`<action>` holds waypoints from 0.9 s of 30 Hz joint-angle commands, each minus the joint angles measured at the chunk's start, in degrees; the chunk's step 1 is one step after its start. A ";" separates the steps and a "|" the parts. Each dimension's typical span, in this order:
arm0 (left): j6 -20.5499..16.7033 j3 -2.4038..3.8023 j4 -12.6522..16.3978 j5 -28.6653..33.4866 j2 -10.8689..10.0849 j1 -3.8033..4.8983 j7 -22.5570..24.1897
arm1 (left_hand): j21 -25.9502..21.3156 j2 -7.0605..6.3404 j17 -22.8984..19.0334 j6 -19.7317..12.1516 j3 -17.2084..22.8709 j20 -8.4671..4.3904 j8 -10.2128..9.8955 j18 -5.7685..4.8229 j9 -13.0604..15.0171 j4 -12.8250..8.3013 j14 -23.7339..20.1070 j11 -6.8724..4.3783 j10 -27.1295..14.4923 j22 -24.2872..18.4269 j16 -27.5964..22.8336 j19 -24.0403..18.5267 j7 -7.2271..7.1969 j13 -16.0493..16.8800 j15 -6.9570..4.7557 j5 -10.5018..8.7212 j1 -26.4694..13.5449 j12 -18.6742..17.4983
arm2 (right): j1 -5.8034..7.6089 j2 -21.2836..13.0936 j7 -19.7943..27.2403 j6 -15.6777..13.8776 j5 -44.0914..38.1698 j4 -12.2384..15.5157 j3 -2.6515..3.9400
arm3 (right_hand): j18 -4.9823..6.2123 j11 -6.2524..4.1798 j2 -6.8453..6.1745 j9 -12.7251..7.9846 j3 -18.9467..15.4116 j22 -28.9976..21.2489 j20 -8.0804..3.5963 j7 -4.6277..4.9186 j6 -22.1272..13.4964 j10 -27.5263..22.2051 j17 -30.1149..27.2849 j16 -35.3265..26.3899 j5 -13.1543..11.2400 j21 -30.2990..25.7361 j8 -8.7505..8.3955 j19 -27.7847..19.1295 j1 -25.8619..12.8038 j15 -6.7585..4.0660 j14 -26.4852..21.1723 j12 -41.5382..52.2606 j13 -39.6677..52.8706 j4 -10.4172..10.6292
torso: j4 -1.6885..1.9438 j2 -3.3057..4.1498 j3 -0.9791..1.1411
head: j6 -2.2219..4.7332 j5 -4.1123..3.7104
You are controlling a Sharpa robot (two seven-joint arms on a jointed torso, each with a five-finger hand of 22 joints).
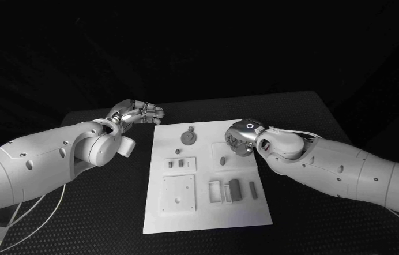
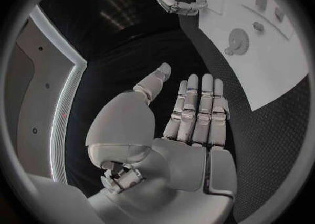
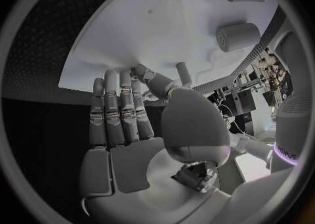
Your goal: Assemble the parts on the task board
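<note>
The task board [image 1: 208,209] is showing plain white, its parts [image 1: 235,188] grey. The bench [image 1: 316,226] is looking black with a fine woven texture. Each robot hand is gleaming silver.

Light: dim room, the background is black; the white board [image 1: 208,177] is the brightest thing.
Glare: small shine on the metal right hand [image 1: 242,138].
Distortion: wrist views are round, straight board edges bend.
Focus: far parts look soft.

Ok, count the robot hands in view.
2: the left robot hand over the black table, beside the task board's far left corner; the right robot hand over the board's right side.
</note>
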 commanded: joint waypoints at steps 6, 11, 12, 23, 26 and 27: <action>0.52 0.04 -0.01 0.34 0.07 0.03 0.57 | 0.20 0.41 0.10 -0.38 -0.16 -0.06 0.14 -0.22 -0.09 -0.10 0.18 -0.01 -0.57 -0.10 -0.21 -0.34 0.00 -0.08 0.30 -0.06 0.07 -0.17 | -0.43 -0.64 -1.45 -0.51 -1.23 1.10 -0.24 | 1.28 -0.15 0.42 0.19 0.17 0.15 0.03 -0.04 0.47 0.68 0.27 0.24 -0.10 0.24 0.31 0.79 0.19 0.09 0.66 0.37 0.21 -0.05 | 0.03 -0.01 -0.02 | 0.07 0.04; 0.48 0.04 -0.08 0.34 0.10 0.03 0.59 | 0.20 0.42 0.12 -0.37 -0.15 -0.05 0.14 -0.22 -0.09 -0.10 0.19 -0.01 -0.56 -0.12 -0.23 -0.33 -0.01 -0.08 0.30 -0.06 0.08 -0.16 | -0.42 -0.88 -1.52 -0.76 -1.28 1.30 0.13 | 1.32 -0.20 0.36 0.25 0.17 0.20 0.04 -0.07 0.56 0.78 0.37 0.24 -0.10 0.26 0.35 0.93 0.21 0.04 0.79 0.39 0.27 -0.05 | 0.02 -0.01 -0.04 | 0.12 0.08; 0.46 0.04 -0.08 0.34 0.11 0.03 0.59 | 0.20 0.42 0.13 -0.37 -0.16 -0.05 0.14 -0.22 -0.09 -0.09 0.19 -0.01 -0.56 -0.13 -0.23 -0.33 -0.01 -0.08 0.30 -0.06 0.08 -0.16 | -0.42 -0.96 -1.51 -0.78 -1.28 1.40 0.24 | 1.34 -0.21 0.36 0.26 0.17 0.21 0.04 -0.08 0.58 0.81 0.39 0.24 -0.10 0.26 0.36 0.96 0.20 0.03 0.82 0.39 0.28 -0.04 | 0.04 -0.01 -0.06 | 0.13 0.09; 0.39 0.04 -0.26 0.34 0.11 0.03 0.65 | 0.21 0.41 0.19 -0.38 -0.17 -0.05 0.15 -0.22 -0.10 -0.10 0.21 -0.02 -0.56 -0.19 -0.29 -0.32 -0.01 -0.09 0.30 -0.06 0.09 -0.15 | -0.40 -1.20 -1.29 -0.89 -0.50 2.23 1.23 | 1.39 -0.26 0.30 0.32 0.18 0.26 0.05 -0.11 0.65 0.91 0.50 0.22 -0.10 0.27 0.38 1.09 0.21 -0.02 0.94 0.38 0.35 -0.05 | 0.00 0.02 0.02 | 0.15 0.22; 0.39 0.04 -0.30 0.34 0.11 0.03 0.64 | 0.22 0.41 0.20 -0.38 -0.17 -0.05 0.16 -0.21 -0.10 -0.10 0.22 -0.02 -0.56 -0.20 -0.31 -0.32 -0.01 -0.10 0.30 -0.06 0.09 -0.15 | -0.36 -1.45 -1.32 -0.78 -0.08 2.61 1.48 | 1.40 -0.26 0.31 0.33 0.19 0.27 0.05 -0.12 0.66 0.91 0.52 0.21 -0.09 0.26 0.38 1.11 0.21 -0.02 0.95 0.38 0.36 -0.04 | -0.03 0.02 0.05 | 0.18 0.21; 0.41 0.04 -0.30 0.34 0.12 0.03 0.61 | 0.22 0.41 0.21 -0.38 -0.17 -0.05 0.16 -0.21 -0.11 -0.09 0.22 -0.01 -0.56 -0.21 -0.31 -0.32 -0.01 -0.10 0.30 -0.06 0.09 -0.15 | -0.32 -1.56 -1.33 -0.65 0.43 2.77 1.59 | 1.40 -0.26 0.31 0.33 0.19 0.27 0.05 -0.12 0.66 0.92 0.52 0.21 -0.09 0.26 0.38 1.11 0.22 -0.03 0.95 0.37 0.37 -0.05 | -0.03 0.02 0.03 | 0.18 0.21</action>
